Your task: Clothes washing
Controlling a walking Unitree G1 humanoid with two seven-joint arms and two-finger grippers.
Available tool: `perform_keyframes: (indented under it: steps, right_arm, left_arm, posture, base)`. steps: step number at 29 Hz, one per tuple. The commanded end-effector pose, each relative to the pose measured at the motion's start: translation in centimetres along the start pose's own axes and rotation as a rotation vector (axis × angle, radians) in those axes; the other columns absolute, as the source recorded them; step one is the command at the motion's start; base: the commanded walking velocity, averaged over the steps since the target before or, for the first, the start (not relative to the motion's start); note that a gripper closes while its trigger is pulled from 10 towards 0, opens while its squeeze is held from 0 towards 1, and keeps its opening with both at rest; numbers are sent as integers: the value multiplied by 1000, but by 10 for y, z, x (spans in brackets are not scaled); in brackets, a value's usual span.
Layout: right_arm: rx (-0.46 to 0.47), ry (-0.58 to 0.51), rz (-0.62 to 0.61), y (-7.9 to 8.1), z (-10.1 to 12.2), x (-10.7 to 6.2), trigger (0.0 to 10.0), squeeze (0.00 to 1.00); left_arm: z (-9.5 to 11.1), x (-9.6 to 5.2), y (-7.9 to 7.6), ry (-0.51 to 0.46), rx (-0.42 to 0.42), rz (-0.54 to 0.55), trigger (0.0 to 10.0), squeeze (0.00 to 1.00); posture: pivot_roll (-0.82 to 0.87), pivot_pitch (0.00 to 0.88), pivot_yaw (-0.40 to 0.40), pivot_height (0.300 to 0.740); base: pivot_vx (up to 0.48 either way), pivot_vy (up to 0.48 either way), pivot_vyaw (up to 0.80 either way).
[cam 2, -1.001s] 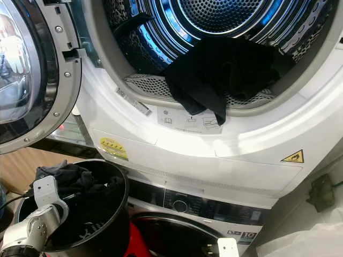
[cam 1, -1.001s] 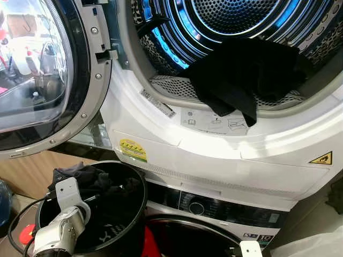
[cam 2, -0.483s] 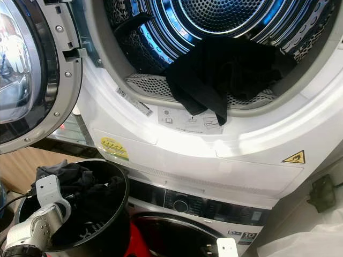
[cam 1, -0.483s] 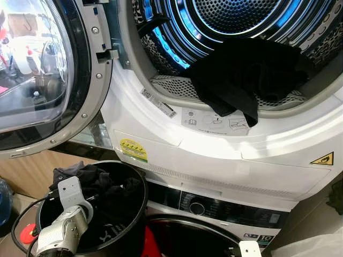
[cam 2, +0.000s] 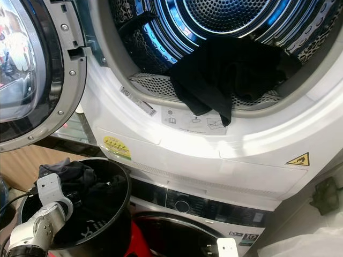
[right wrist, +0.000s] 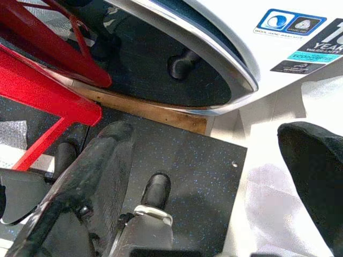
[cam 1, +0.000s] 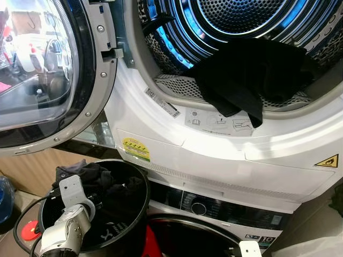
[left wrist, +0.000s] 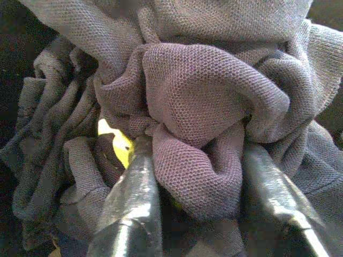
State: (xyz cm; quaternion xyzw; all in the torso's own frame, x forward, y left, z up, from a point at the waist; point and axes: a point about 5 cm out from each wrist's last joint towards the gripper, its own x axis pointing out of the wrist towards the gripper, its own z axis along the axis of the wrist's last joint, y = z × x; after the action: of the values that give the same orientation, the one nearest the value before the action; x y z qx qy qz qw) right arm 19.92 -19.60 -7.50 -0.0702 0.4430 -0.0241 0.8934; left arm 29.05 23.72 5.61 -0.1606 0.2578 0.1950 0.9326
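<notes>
A black garment [cam 1: 246, 75] hangs out over the lower rim of the open dryer drum [cam 1: 236, 21]. Below on the left stands a black basket [cam 1: 136, 227] holding dark clothes [cam 1: 88, 176]. My left arm [cam 1: 67, 233] reaches down into that basket. In the left wrist view my left gripper [left wrist: 201, 182] is shut on a bunched fold of a grey garment [left wrist: 214, 96], with the fingers [left wrist: 134, 193] on either side of the fold. My right gripper [right wrist: 214, 160] hangs low in front of the washer door [right wrist: 177, 64], open, with nothing between its fingers [right wrist: 91, 171].
The dryer's round door [cam 1: 48, 75] stands swung open to the left. A washer [cam 1: 225, 209] sits under the dryer. A red frame [right wrist: 48, 101] stands on the dark floor mat [right wrist: 187, 155] by the washer. White cloth [cam 2: 305, 243] lies at the lower right.
The whole picture has shifted slightly, so the camera moved. My left arm stays in the basket on the clothes. The black garment on the drum's rim has not moved.
</notes>
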Motion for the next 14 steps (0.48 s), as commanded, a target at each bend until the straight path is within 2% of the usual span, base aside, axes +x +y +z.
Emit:
perform_keyframes:
  steps: [1, 5, 12, 14]
  right_arm:
    - [2, 1, 14, 6, 1, 0, 10000, 0]
    - [5, 8, 30, 13, -1, 0, 10000, 0]
    - [-6, 17, 34, 12, -4, -1, 10000, 0]
    - [-5, 12, 23, 6, -2, 0, 10000, 0]
  left_arm:
    - [-4, -2, 5, -1, 3, 23, 0, 0]
    - [0, -4, 10, -40, -14, 37, 0, 0]
    - [3, -7, 10, -90, -27, 55, 0, 0]
    - [9, -18, 3, -206, -27, 21, 0, 0]
  posture:
    - [149, 0, 9, 740]
    - [168, 0, 0, 740]
    - [178, 0, -13, 740]
    - [179, 0, -23, 740]
  base:
    - [0, 0, 0]
    - [0, 0, 0]
    - [0, 0, 0]
    - [0, 0, 0]
